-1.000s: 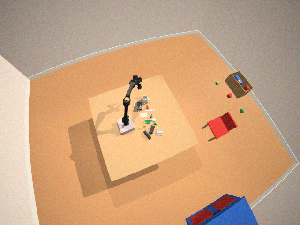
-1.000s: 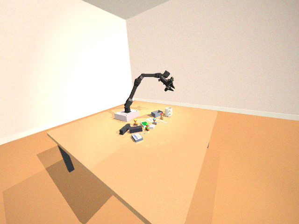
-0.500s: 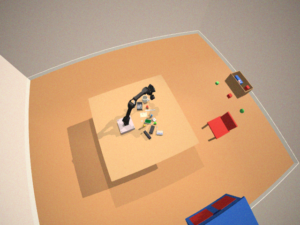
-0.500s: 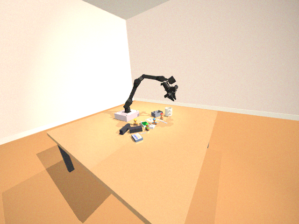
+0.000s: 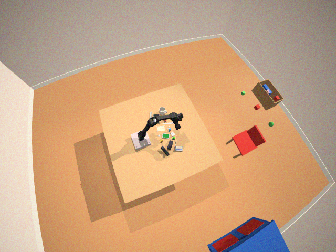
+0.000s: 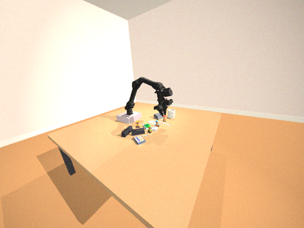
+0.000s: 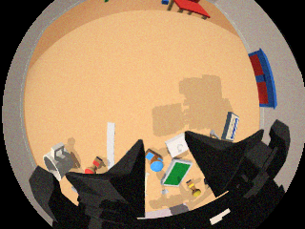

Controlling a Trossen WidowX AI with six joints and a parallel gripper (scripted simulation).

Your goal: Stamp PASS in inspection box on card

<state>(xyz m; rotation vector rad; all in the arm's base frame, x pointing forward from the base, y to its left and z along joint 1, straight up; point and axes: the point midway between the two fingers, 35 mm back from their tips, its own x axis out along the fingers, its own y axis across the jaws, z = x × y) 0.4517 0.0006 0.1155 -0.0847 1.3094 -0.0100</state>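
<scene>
Going by the top view, left to right: the pale sheet [image 5: 160, 128] [image 6: 152, 121], judged to be the card, lies flat; its box and any print are too small to make out. The yellow-topped stamp [image 5: 161, 140] [image 6: 137, 124] [image 7: 195, 192] stands near the pad; the mug [image 5: 161, 110] [image 6: 171, 113] [image 7: 53, 164] stands well apart from the pad; the red-topped stamp [image 5: 165, 121] [image 6: 164, 118] [image 7: 91, 170] stands on the mug's side of the card. The green pad [image 5: 165, 135] [image 6: 147, 126] [image 7: 177, 173], taken as the ink pad, lies beside the card; the blue-topped stamp [image 5: 169, 130] [image 6: 156, 123] [image 7: 156, 165] stands between the pad and the red-topped stamp; the white square piece [image 5: 172, 134] [image 6: 154, 128] [image 7: 177, 145] lies beside the pad; the green-topped stamp [image 5: 173, 137] [image 6: 149, 129] stands next to that piece.

The gripper [image 5: 177, 122] [image 6: 163, 115] [image 7: 164, 137] points down above the bench; its fingers stand apart with nothing between them. No label is legible, so which stamp reads PASS cannot be told; it is presumably one of the four standing on the bench.

Step in hand, as judged: approach for the stamp pick-up; inking, printing and return remain. Next move: confirm the PASS stamp; centre the fingers over its handle; descend vertically, clear of neighbouring stamps; close squarely, since a tilted grip would risk a smeared or partial print.
</scene>
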